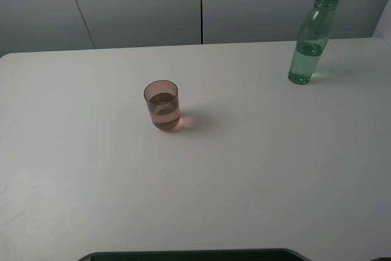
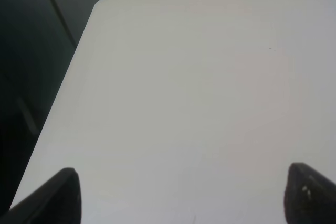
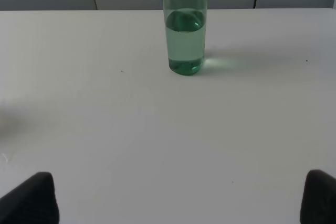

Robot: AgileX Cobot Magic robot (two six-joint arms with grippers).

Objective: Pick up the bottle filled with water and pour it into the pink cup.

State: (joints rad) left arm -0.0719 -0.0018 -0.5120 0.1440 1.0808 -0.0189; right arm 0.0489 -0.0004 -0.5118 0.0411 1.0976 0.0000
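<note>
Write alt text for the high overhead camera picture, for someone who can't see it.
A white table holds a small see-through pink cup with some liquid in it near the middle and a tall uncapped green bottle, partly filled with water, standing upright at the far right. The two stand well apart, and no gripper is in this view.

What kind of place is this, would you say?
Probably a lab or test bench rather than a kitchen, though that is a guess. A plain white table stands against grey wall panels, and it holds only an uncapped green bottle and a pink cup, set apart.
</note>
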